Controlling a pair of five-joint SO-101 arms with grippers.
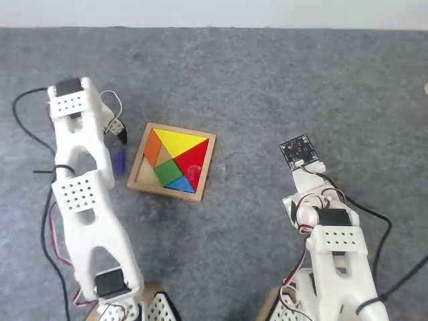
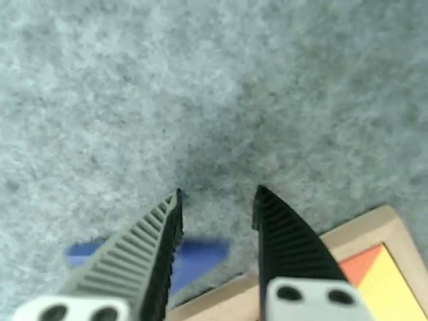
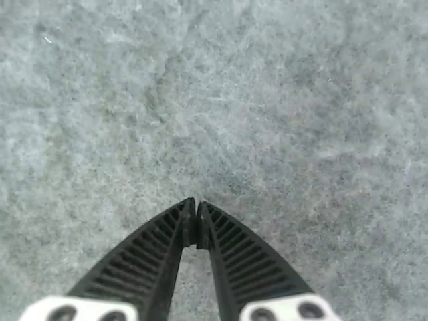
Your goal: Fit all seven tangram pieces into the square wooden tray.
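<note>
Felt, grey and coarse, covers the surface [image 1: 267, 80] in the high view. The square wooden tray [image 1: 209, 155] lies left of centre, turned a little askew. Inside it sit an orange piece [image 1: 153, 148], a yellow piece [image 1: 179, 142], a red piece [image 1: 194, 162], a green piece [image 1: 168, 172] and a small blue triangle [image 1: 180, 185], with bare tray floor showing at the near left corner. A blue-violet piece [image 1: 117, 160] lies flat on the felt just beside the tray's left edge, outside it. The left arm [image 1: 83, 194] stretches over that spot, and its left end effector [image 1: 119, 137] hangs above the loose piece. The right arm [image 1: 338, 247] stands well apart to the right, over bare felt.

In the left wrist view the left end effector [image 2: 219, 194] is partly open and holds nothing. The blue-violet piece [image 2: 199, 257] lies below and between the two ribbed fingers [image 2: 144, 257] (whether either one touches it, I cannot tell). The tray's corner [image 2: 361, 227] is just beside it, with the orange piece [image 2: 358, 265] and the yellow piece [image 2: 398, 291] inside.

In the right wrist view the right end effector [image 3: 196, 224] is pressed together, tips meeting, empty, above plain felt.
</note>
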